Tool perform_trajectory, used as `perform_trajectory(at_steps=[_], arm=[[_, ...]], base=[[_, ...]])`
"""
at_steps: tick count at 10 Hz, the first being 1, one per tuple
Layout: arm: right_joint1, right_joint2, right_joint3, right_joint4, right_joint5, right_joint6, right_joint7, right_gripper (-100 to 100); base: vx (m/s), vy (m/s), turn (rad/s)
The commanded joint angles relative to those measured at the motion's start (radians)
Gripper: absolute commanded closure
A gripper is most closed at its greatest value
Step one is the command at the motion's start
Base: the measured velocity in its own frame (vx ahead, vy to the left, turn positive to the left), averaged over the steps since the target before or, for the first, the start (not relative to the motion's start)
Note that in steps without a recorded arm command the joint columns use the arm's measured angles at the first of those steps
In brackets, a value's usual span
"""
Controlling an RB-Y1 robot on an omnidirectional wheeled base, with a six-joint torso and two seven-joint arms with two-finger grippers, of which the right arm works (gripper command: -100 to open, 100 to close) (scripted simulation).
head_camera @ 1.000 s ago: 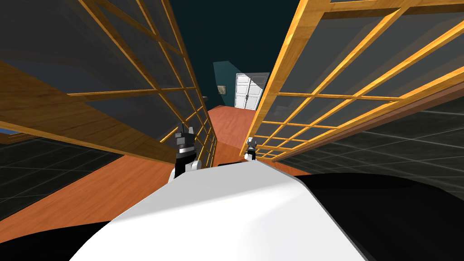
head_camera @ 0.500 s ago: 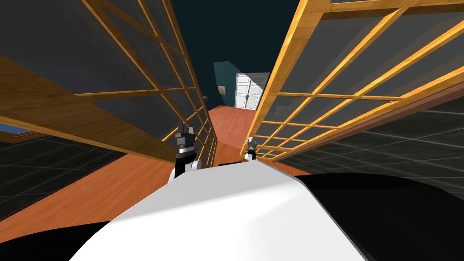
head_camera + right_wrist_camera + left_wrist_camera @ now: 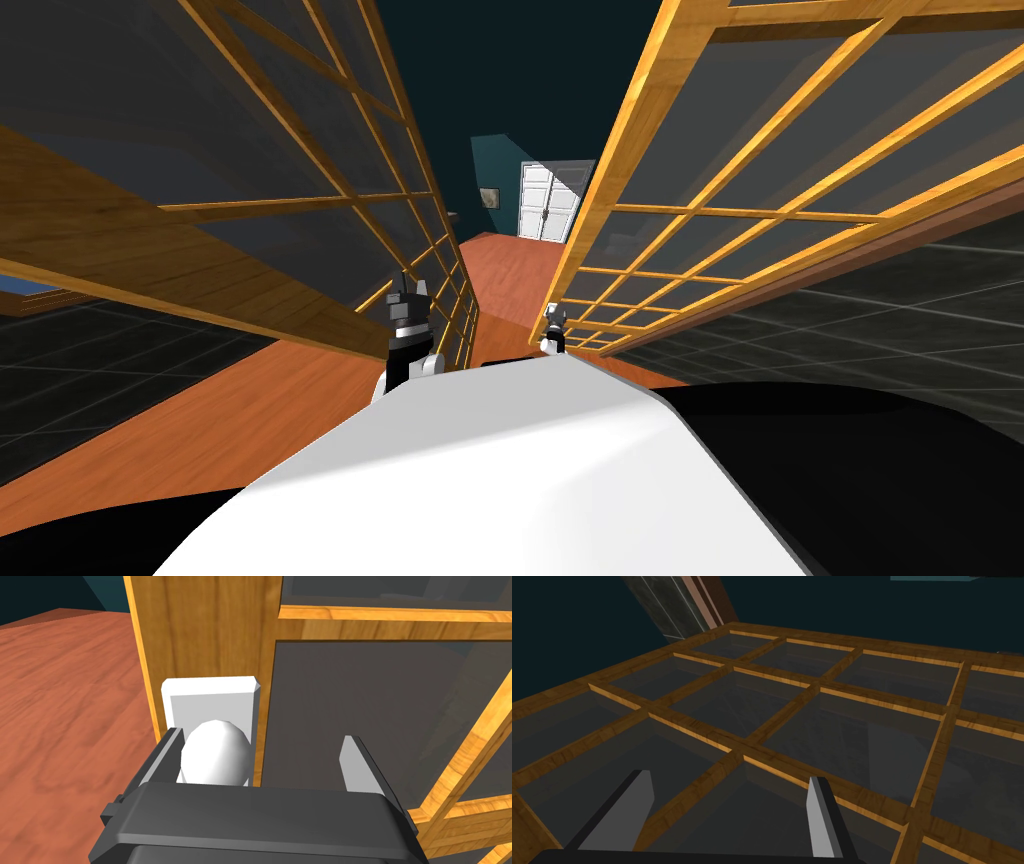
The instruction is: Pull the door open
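Observation:
Two wooden doors with dark glass panes splay to either side of me. On the edge stile of the right door sits a white knob on a white plate. My right gripper is open around the knob, which lies against one finger, with a wide gap to the other. In the head view the right gripper is at that door's edge. My left gripper is open and empty, facing the pane grid of the left door, close to it in the head view.
A reddish wooden floor runs through the gap between the two doors to a white double door at the far end. Dark tiled walls stand outside both door leaves.
The left door leaf has shifted very slightly in the head view. Both grippers stay where they were.

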Motion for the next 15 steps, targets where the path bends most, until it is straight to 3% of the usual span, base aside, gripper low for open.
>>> perform_trajectory(at_steps=[1, 2, 4, 9, 10, 11, 12, 15], arm=[[0.005, -0.029, -0.024, 0.024, -0.011, -0.024, -0.006, 100], [0.005, -0.029, -0.024, -0.005, -0.011, -0.024, -0.006, 100], [0.005, -0.029, -0.024, 0.024, -0.011, -0.024, -0.006, 100], [0.005, -0.029, -0.024, 0.024, -0.011, -0.024, -0.006, 100], [-0.026, -0.019, 0.018, 0.063, 0.01, -0.031, -0.049, 100], [-0.024, -0.024, 0.022, 0.063, 0.012, -0.031, -0.056, 100], [-0.019, -0.043, 0.037, 0.063, 0.019, -0.031, -0.082, 100], [-0.019, -0.043, 0.037, 0.063, 0.019, -0.031, -0.082, 100]], base=[[-0.021, -0.003, -0.016], [-0.013, 0.011, -0.03], [0.004, 0.005, 0.026], [-0.001, -0.002, -0.008], [-0.134, 0.012, 0.098], [-0.219, -0.007, 0.097], [-0.251, -0.035, 0.138], [-0.092, 0.008, -0.002]])
